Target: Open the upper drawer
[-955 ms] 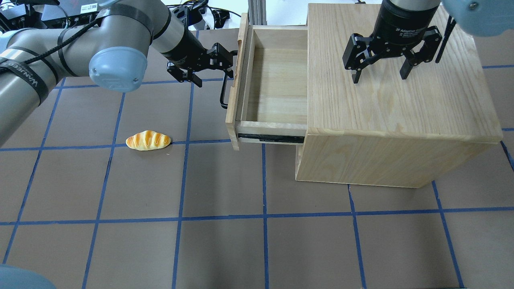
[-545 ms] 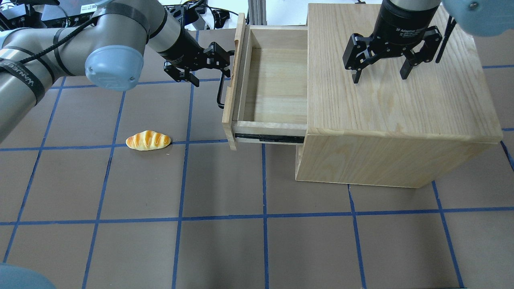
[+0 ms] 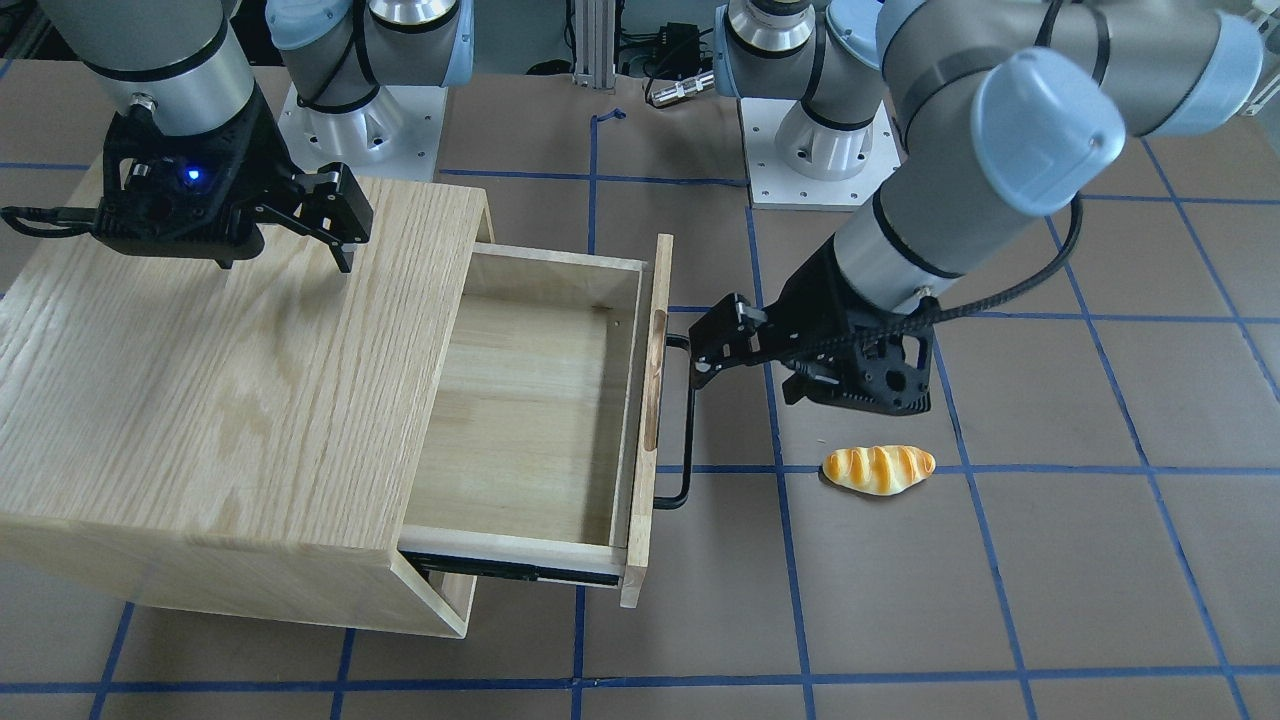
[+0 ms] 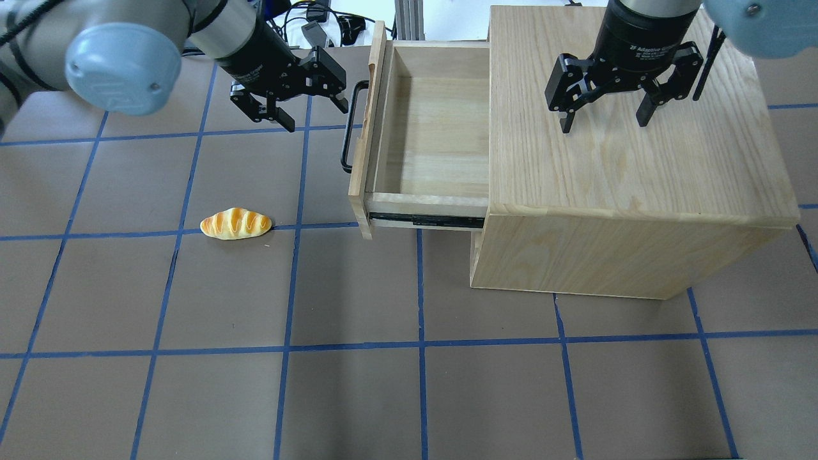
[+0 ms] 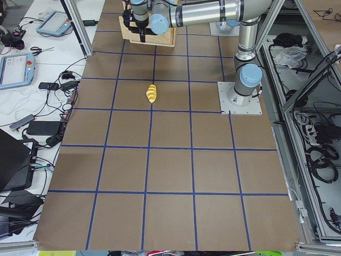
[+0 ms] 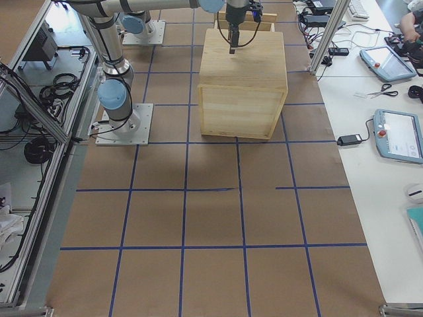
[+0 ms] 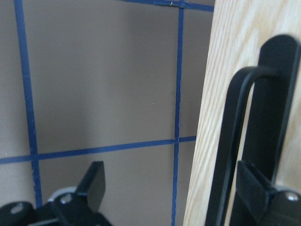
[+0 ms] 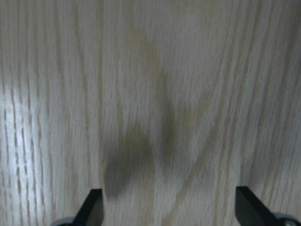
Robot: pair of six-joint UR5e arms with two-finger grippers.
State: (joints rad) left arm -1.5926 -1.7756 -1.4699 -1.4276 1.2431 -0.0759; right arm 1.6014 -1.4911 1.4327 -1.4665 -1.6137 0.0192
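The upper drawer (image 4: 434,134) is pulled far out of the oak cabinet (image 4: 626,166) and is empty inside; it also shows in the front-facing view (image 3: 530,400). Its black bar handle (image 4: 347,128) (image 3: 688,425) faces my left gripper (image 4: 311,107) (image 3: 712,345), which is open and a short way off the handle, touching nothing. In the left wrist view the handle (image 7: 230,141) stands just before the right fingertip (image 7: 256,186). My right gripper (image 4: 601,120) is open and empty just above the cabinet top (image 8: 155,94).
A toy bread roll (image 4: 236,223) (image 3: 878,469) lies on the brown table left of the drawer, near a blue tape line. The cabinet's lower front is partly hidden under the open drawer. One robot base stands behind the cabinet (image 3: 360,110), the other further left.
The drawer has slid further out to the left. My left gripper, which was at the handle, has drawn back left and away from it. The right gripper has not moved.
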